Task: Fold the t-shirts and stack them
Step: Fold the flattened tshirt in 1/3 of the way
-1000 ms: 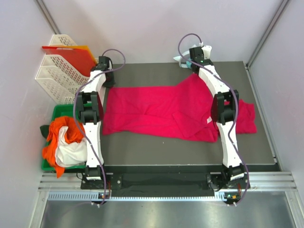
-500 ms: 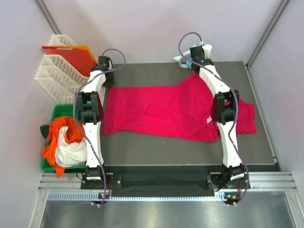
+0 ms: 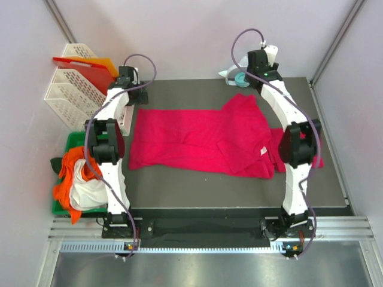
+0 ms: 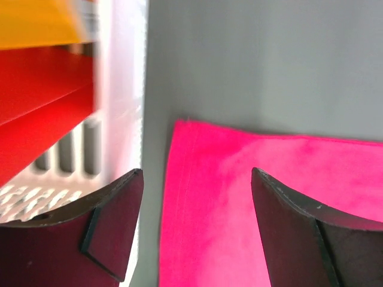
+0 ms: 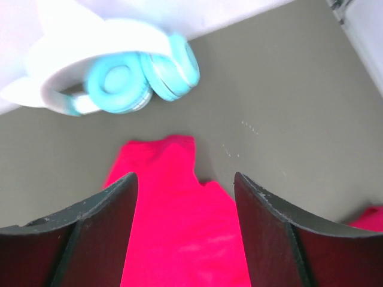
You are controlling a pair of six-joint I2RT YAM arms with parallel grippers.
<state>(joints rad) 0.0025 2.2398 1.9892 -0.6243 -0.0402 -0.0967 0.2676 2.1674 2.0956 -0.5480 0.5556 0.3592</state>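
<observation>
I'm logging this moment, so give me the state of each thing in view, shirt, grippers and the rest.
t-shirt: spread on the table, rumpled.
left gripper: open, empty, over the shirt's far left corner.
right gripper: open, empty, over the shirt's far right tip.
headphones: lying at the far edge, clear of the shirt.
green bin: heaped with orange and white clothes.
rack: holding red and orange sheets.

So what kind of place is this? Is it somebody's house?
Probably not a house; it looks like a robot test booth. A left arm and a right arm are bolted at the edge of a grey table, plain white walls box it in, and a crimson t-shirt lies spread out.
</observation>
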